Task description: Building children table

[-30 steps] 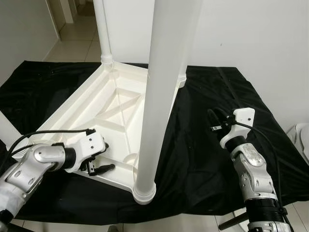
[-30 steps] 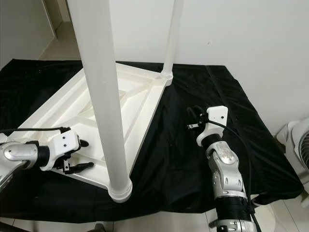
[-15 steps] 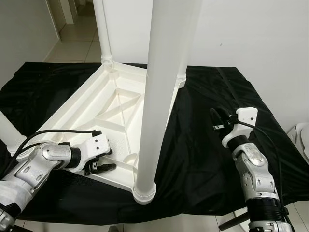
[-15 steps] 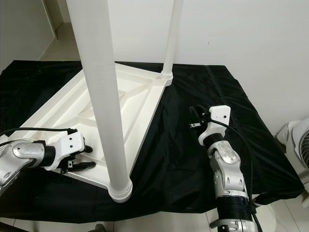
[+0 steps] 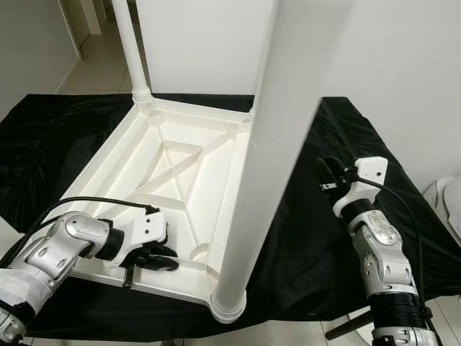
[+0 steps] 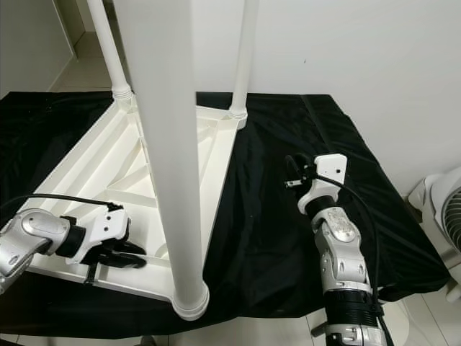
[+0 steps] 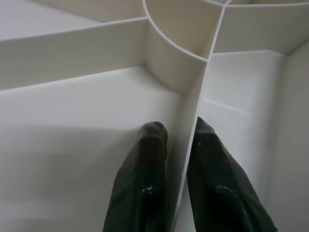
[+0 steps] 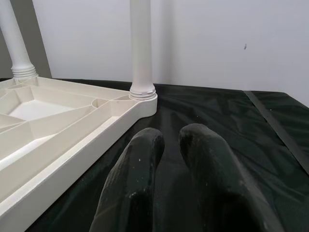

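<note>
Table: a white plastic children table lies upside down on the desk, its ribbed underside facing up.
Legs: four white legs stand upright in the corner sockets; the near right leg is very close to the camera, the far left leg and the far right leg stand at the back corners.
Near left leg: a round socket in the near left corner holds a leg.
Left gripper: the left gripper is at a rib just inside the near edge of the table, toward the near right leg.
Left fingers: the two black fingers are clamped on a thin white rib of the underside, one finger on each side of it.
Right gripper: the right gripper is above the cloth, to the right of the table and apart from it.
Right fingers: the fingers are slightly apart, with nothing between them.
Desk: a black cloth covers the desk.
Around: a white wall is behind the desk, and part of a white fan shows at the right edge.
</note>
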`<state>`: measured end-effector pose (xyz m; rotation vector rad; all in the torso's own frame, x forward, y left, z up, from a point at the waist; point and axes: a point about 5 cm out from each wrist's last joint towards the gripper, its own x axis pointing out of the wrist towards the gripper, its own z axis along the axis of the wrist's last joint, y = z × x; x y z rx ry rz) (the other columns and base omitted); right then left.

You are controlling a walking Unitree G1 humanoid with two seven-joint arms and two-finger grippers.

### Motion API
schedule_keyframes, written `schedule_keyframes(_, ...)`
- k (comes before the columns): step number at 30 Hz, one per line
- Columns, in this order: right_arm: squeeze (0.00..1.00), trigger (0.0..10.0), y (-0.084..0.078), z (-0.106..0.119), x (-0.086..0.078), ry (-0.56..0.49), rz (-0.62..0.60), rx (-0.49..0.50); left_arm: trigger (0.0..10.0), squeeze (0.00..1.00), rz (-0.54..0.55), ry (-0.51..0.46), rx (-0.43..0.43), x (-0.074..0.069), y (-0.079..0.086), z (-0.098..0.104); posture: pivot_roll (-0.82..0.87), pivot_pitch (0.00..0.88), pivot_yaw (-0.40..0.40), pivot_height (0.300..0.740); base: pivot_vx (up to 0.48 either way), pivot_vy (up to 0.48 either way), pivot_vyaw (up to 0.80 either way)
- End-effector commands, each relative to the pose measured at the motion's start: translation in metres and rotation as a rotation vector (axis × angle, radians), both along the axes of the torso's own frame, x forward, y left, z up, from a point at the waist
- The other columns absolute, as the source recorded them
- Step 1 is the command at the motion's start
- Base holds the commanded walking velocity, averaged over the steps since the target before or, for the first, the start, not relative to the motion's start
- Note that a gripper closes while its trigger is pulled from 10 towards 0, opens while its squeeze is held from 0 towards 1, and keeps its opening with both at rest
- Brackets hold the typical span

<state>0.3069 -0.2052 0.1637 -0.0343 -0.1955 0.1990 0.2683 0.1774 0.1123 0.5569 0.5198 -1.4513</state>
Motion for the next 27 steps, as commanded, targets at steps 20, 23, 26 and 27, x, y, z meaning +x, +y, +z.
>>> schedule_keyframes(20,0.0,10.0,0.004,0.008,0.004,-0.035,-0.01,0.022,0.0,0.0,0.576,-0.342,-0.268,0.054,-0.01,0.022,0.08,0.033,-0.015,0.74,0.0,0.0,0.0)
schedule_keyframes(23,0.0,10.0,0.004,0.009,0.004,-0.037,-0.01,0.024,0.0,0.0,0.59,-0.353,-0.269,0.055,-0.009,0.022,0.08,0.034,-0.014,0.74,0.0,0.0,0.0)
schedule_keyframes(26,0.0,10.0,0.005,0.009,0.004,-0.037,-0.01,0.025,10.0,0.0,0.571,-0.345,-0.257,0.051,-0.014,0.018,0.08,0.033,-0.017,0.74,0.0,0.0,0.0)
schedule_keyframes(27,0.0,10.0,0.005,0.008,0.004,-0.036,-0.01,0.025,10.0,1.0,0.562,-0.334,-0.266,0.049,-0.016,0.017,0.08,0.034,-0.017,0.74,0.0,0.0,0.0)
